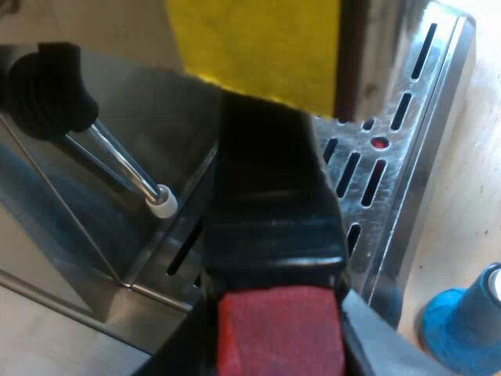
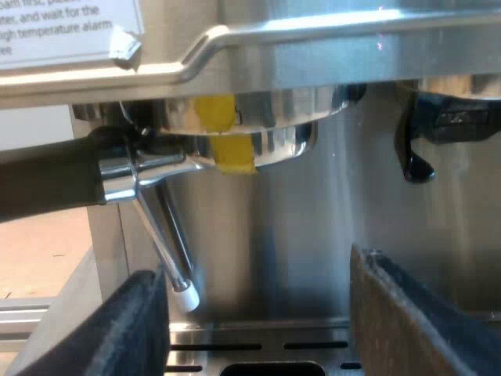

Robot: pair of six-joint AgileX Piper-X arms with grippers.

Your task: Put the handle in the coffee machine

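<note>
left end effector (image 1: 278,348) clamped on red end of metal holder with dark handle (image 1: 270,196), slotted steel drip tray (image 1: 395,168) just beyond, blue tamper (image 1: 462,325) on pale worktop (image 1: 470,157) nearby. right end effector (image 2: 258,329) fingers wide apart, nothing in them, just below holder's metal head, which sits up against underside of stainless espresso machine (image 2: 329,47). locked in or not, can't tell. thin steam wand with white tip (image 2: 174,266) right by one finger.

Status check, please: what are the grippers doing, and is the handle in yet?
Left gripper shut on handle. Right gripper open, over drip tray. Holder up at the machine, lock unconfirmed. Steam wand close beside it.
</note>
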